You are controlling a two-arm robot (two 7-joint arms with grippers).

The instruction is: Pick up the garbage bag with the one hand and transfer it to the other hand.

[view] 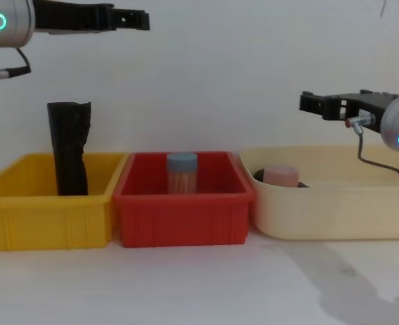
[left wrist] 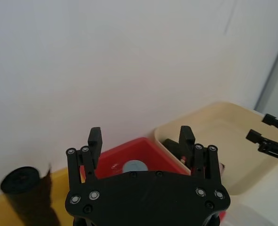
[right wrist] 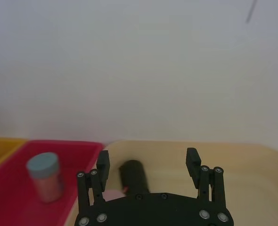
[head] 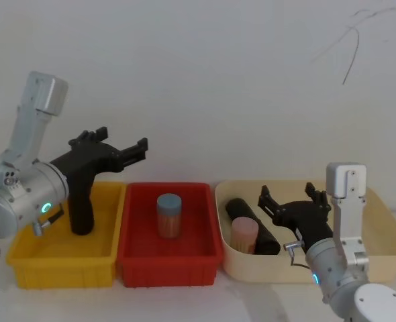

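In the yellow bin, the loose-edged black plastic garbage-bag roll stands untouched.
My teal-lit left end effector and blue-lit right end effector hover, fingers apart, empty; pickup and handover remain.

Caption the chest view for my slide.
Both open grippers, left and right, hover above three bins.
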